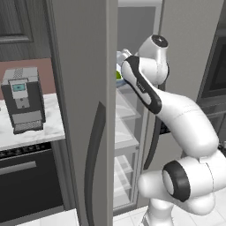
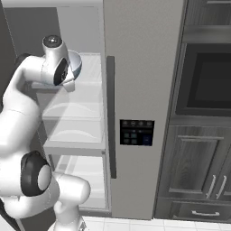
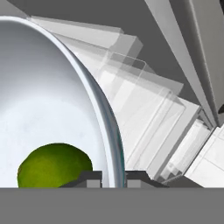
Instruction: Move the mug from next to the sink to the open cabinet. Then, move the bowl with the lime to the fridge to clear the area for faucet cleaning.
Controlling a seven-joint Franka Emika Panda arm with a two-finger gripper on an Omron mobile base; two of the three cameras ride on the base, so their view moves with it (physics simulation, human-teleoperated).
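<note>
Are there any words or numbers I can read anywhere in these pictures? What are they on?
None can be read.
Fridge control panel: small pale marks on dark, too blurred to read.
Coffee machine screen: a small blue-green display, nothing legible.
Robot arm: a faint mark on the white link, too small to read.

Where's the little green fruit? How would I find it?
Look at the tall grey fridge with its door open, where the robot's white arm reaches in. The claw pinches the rim of a big white bowl. Inside the bowl sits the lime, small, round and the only green thing there.
</note>
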